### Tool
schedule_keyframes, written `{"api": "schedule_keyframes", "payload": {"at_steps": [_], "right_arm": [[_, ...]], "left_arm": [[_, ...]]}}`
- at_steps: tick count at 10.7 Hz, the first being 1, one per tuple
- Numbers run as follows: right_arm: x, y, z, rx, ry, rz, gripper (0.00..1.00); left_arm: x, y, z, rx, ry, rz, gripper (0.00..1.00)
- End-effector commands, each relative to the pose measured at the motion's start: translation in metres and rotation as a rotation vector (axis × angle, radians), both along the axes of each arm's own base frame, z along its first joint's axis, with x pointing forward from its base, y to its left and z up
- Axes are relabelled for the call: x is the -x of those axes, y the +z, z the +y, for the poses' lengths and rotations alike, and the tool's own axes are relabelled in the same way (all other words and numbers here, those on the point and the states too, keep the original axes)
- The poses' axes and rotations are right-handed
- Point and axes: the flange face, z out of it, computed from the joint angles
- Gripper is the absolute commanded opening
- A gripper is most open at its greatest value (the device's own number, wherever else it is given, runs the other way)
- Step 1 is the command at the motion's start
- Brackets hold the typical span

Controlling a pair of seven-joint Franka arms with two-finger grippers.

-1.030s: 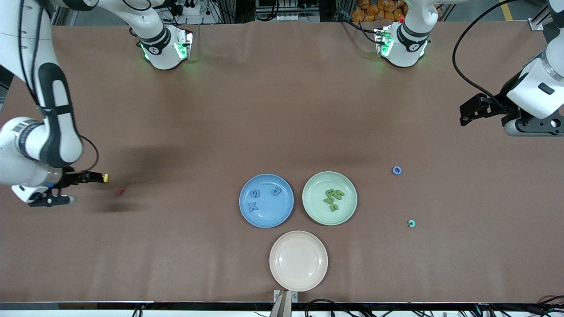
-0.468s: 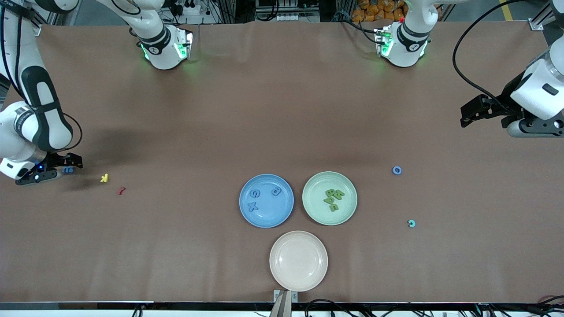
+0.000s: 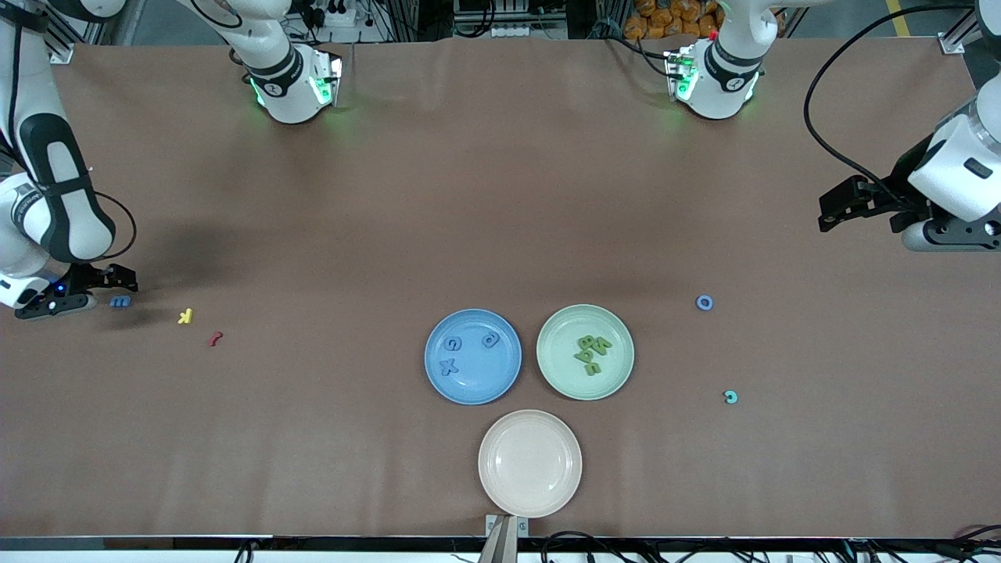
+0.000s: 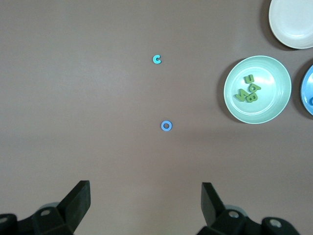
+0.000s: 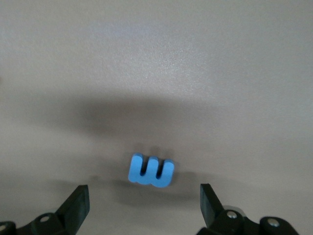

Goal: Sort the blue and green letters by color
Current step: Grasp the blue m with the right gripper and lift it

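A blue letter m (image 3: 120, 301) lies on the table at the right arm's end; in the right wrist view it (image 5: 150, 170) sits just ahead of my open, empty right gripper (image 5: 144, 198), which hovers by it (image 3: 109, 279). The blue plate (image 3: 472, 383) holds three blue letters (image 3: 451, 344). The green plate (image 3: 585, 385) holds several green letters (image 3: 592, 351). A blue ring o (image 3: 705, 303) lies toward the left arm's end and also shows in the left wrist view (image 4: 167, 126). My left gripper (image 3: 841, 205) waits open and empty (image 4: 145, 196) above that end.
A yellow k (image 3: 184, 316) and a small red letter (image 3: 214, 338) lie beside the blue m. A teal c (image 3: 730, 397) lies nearer the camera than the o. An empty pink plate (image 3: 529, 500) sits nearest the front edge.
My right gripper moved away from the yellow k, now lying bare on the table, toward the right arm's end, and now stands by the blue m. The left arm barely shifted.
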Motion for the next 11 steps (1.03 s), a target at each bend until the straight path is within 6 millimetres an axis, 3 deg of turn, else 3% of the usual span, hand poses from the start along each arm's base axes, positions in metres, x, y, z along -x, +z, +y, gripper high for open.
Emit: {"api": "schedule_keyframes", "payload": {"at_steps": [1, 6, 11], "right_arm": [[0.001, -0.005, 0.002, -0.060, -0.046, -0.038, 1.00], [-0.011, -0.010, -0.005, -0.047, -0.051, -0.045, 1.00], [-0.015, -0.014, -0.006, -0.051, -0.172, -0.041, 1.00]], "left_arm": [[-0.004, -0.003, 0.004, 0.029, 0.009, -0.005, 1.00], [-0.007, -0.007, 0.003, 0.030, 0.007, -0.004, 1.00], [-0.008, -0.010, 0.001, 0.030, 0.003, 0.001, 1.00]]}}
